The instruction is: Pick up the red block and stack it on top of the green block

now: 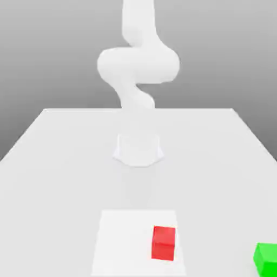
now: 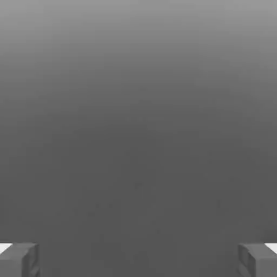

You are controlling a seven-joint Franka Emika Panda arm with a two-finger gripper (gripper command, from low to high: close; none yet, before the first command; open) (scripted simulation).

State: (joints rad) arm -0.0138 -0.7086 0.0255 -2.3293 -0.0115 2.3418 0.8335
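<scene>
The gripper [image 2: 138, 259] is spread wide, holding nothing. On the desk [image 1: 59, 157], the red block [image 1: 163, 243] sits at the arm's 6 o'clock, the green block [image 1: 266, 257] farther out at its 5 o'clock. An off-centre descent could nudge red aside.

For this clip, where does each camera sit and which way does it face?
Exterior view: off the arm, looking across the white table at the white arm; red block and green block lie near the camera.
Hand view: on the hand, facing plain grey; the open claw has its fingertips at the corners.
Shared: only the robot's body; no block appears in both.
</scene>
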